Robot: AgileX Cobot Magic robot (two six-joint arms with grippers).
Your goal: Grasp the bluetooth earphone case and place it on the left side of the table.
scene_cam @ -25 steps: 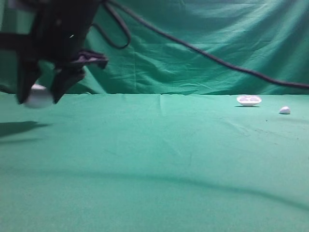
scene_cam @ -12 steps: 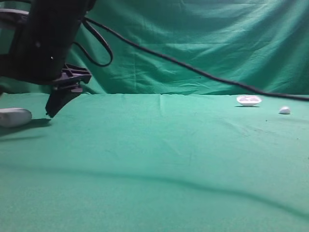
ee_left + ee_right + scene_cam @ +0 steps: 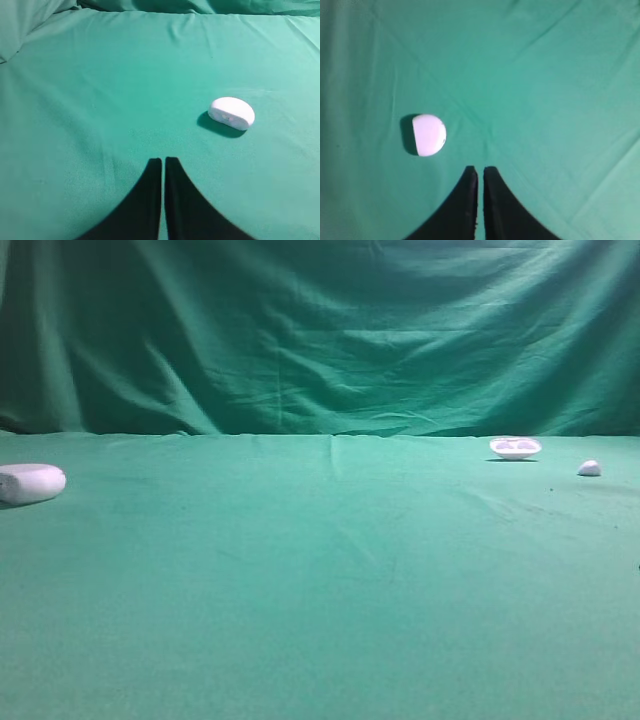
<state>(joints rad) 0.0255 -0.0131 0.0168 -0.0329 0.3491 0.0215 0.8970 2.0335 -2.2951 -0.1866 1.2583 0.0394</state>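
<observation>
The white pill-shaped earphone case [image 3: 30, 483] lies on the green table [image 3: 320, 570] at its far left edge in the exterior view. It also shows in the left wrist view [image 3: 231, 113], lying free on the cloth. My left gripper [image 3: 163, 160] is shut and empty. It sits back from the case, which lies ahead and to the right of the fingertips. My right gripper [image 3: 480, 169] is shut and empty over bare cloth. Neither gripper shows in the exterior view.
A shallow white dish [image 3: 515, 447] and a tiny white pebble-like piece [image 3: 589, 468] sit at the far right of the table. A small white rounded piece with one flat side [image 3: 429, 135] lies ahead-left of my right gripper. A green draped backdrop stands behind.
The left arm held the case above the table's left side, set it down and let go. It has since pulled out of the exterior view. The case stays put.
</observation>
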